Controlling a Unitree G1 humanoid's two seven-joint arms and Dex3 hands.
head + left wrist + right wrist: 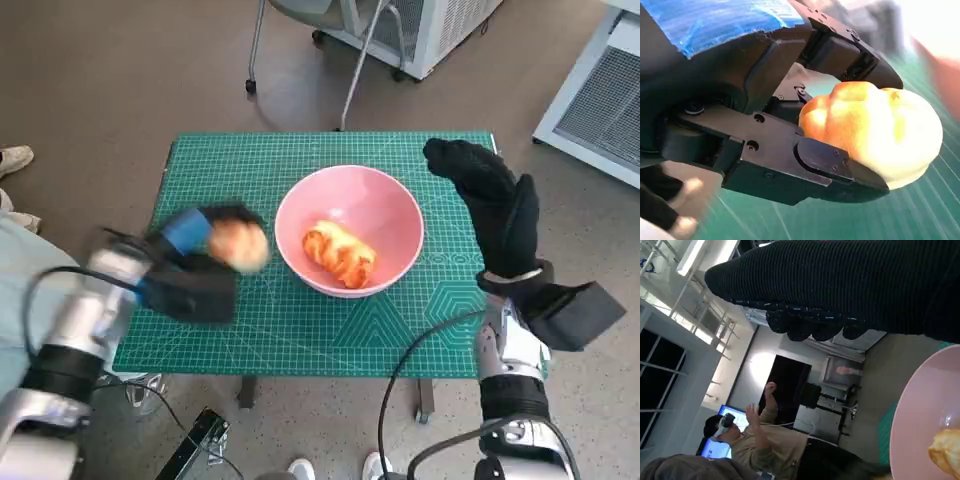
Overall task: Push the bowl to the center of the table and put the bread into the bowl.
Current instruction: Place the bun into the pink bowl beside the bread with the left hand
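A pink bowl (349, 231) stands near the middle of the green cutting mat (300, 320), with a twisted golden bread (340, 253) lying inside it. My left hand (195, 265) is just left of the bowl and grips a round golden bun (238, 243); the left wrist view shows the bun (880, 132) clamped between the black fingers (825, 160). My right hand (490, 200), in the black glove, hovers at the bowl's right side with its fingers spread, holding nothing. The right wrist view catches the bowl's rim (920, 415) and a bit of the bread (946, 452).
The mat covers the small table. A chair on castors (330, 40) and white cabinets (600, 90) stand beyond the far edge. Shoes of a person (15, 160) show at the left. A person with raised hands (755, 435) appears in the right wrist view.
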